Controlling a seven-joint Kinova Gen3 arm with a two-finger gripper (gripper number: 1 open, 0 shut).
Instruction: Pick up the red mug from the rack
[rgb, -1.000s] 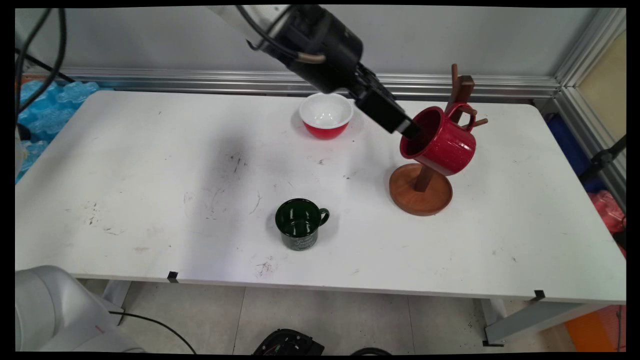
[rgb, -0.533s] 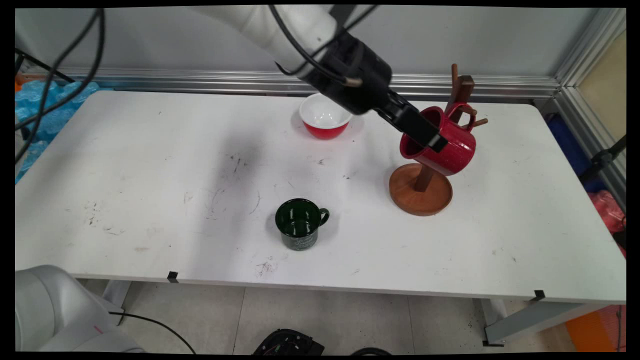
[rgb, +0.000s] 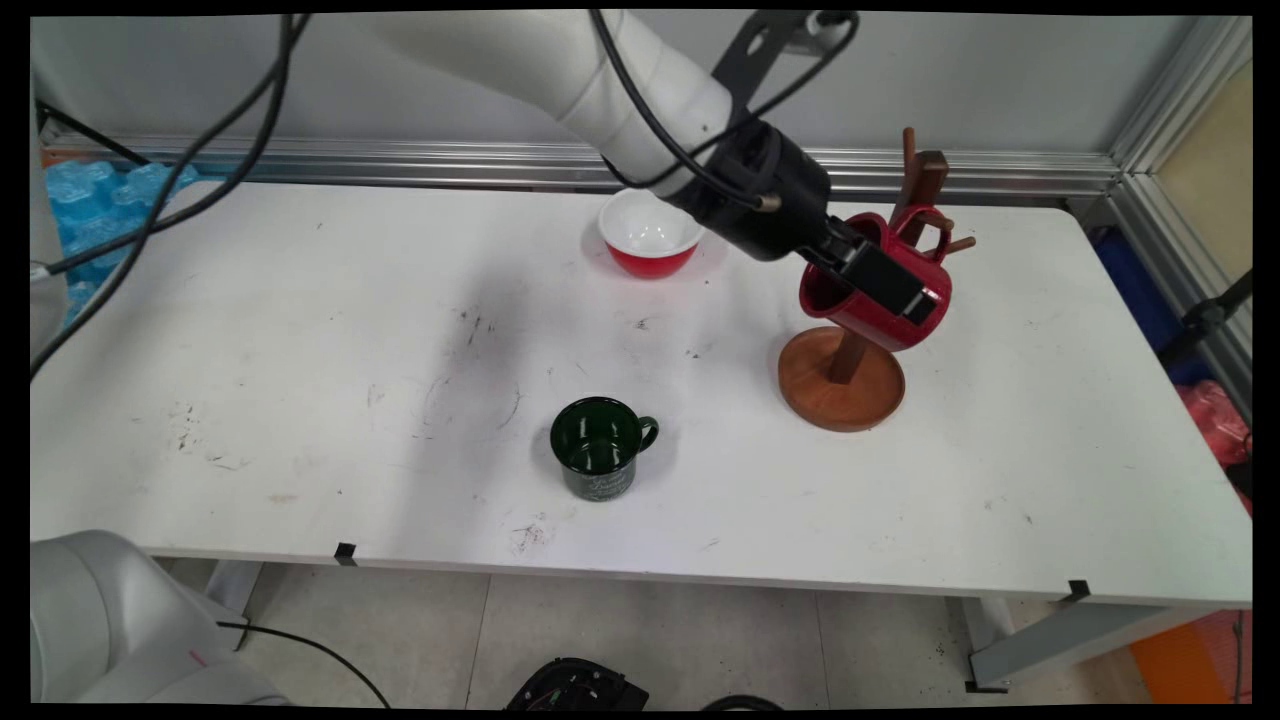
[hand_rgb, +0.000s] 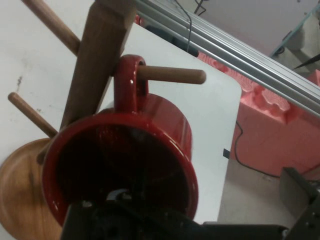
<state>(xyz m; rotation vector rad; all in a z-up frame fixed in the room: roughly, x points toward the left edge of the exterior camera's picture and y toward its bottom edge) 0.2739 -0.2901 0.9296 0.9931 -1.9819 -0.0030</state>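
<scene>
Reaching at the glossy red mug hung on the wooden peg stand, gripper grip unclear; jostling could tip it.

The pincer hides the red mug's side (fingertips perhaps inside).

A white table carries a green mug near its front edge, handle pointing to three o'clock. At twelve o'clock from it, well apart, sits a red bowl, white inside. At nine o'clock beyond the table lies blue plastic.
</scene>
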